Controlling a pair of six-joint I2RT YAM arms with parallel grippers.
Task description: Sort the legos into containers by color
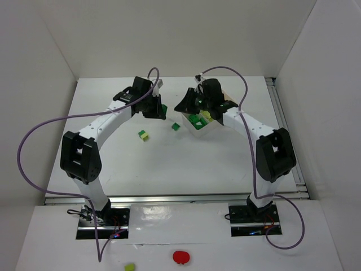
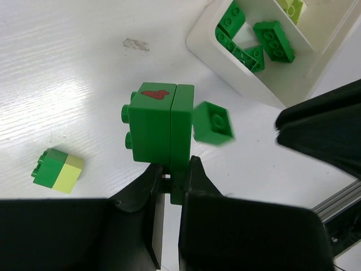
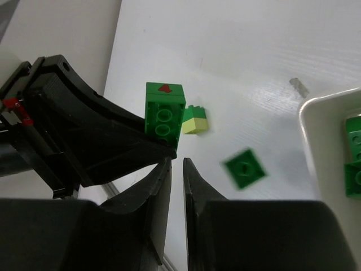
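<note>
Left claw (image 2: 172,169) grips brick (image 2: 161,121); tray (image 2: 242,84) holds green legos (image 2: 273,40).

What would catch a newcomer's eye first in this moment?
The left gripper is clamped on a dark green block with a red mark on top. Beside the block, a small dark green brick shows blurred, between it and the white tray, which holds other green bricks. The right gripper is shut and empty, with its tips close under the block in its own wrist view.

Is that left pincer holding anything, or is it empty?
Holding something: the left pincer is shut on a dark green brick, pinching its lower end.
</note>
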